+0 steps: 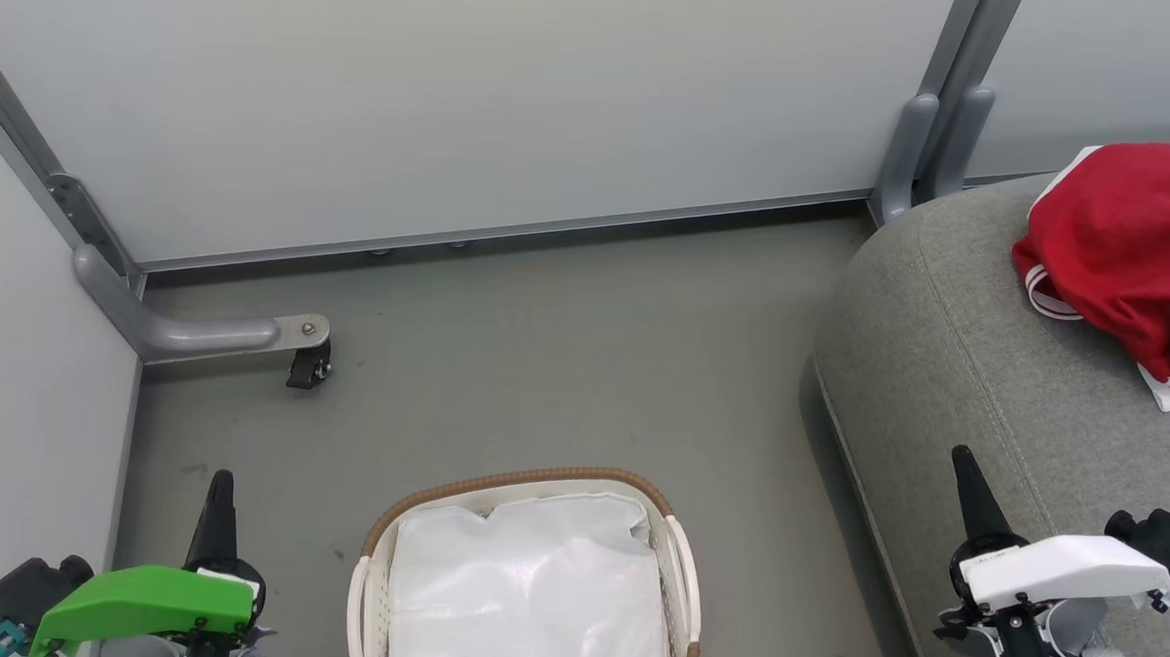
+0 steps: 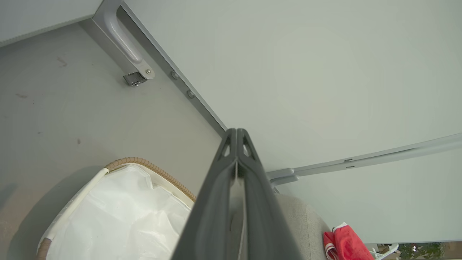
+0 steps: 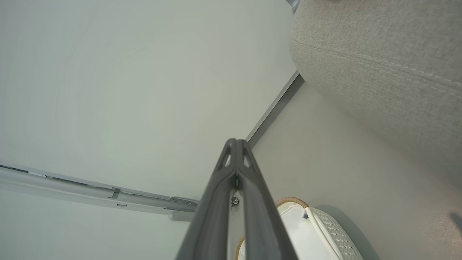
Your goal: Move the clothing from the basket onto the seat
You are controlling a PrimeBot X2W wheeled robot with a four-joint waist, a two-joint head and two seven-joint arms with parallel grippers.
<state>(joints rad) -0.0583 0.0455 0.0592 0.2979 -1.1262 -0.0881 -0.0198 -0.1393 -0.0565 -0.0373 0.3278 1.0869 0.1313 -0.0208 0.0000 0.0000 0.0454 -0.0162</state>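
The red clothing (image 1: 1140, 247) with white striped trim lies bunched on the grey seat (image 1: 954, 358) at the right; a small part of the clothing (image 2: 346, 243) also shows in the left wrist view. The white basket (image 1: 678, 564) with a brown woven rim stands on the floor at bottom centre, holding only its white liner (image 1: 531, 596). My left gripper (image 1: 222, 480) is shut and empty at the lower left, left of the basket. My right gripper (image 1: 963, 464) is shut and empty above the seat's near edge. Both wrist views show fingertips (image 2: 236, 131) (image 3: 235, 141) pressed together.
Pale partition walls (image 1: 457, 92) enclose the grey floor (image 1: 563, 357) at the back and left. A metal foot with a caster (image 1: 308, 364) juts onto the floor at the left corner. Another metal post base (image 1: 914, 156) stands by the seat's far end.
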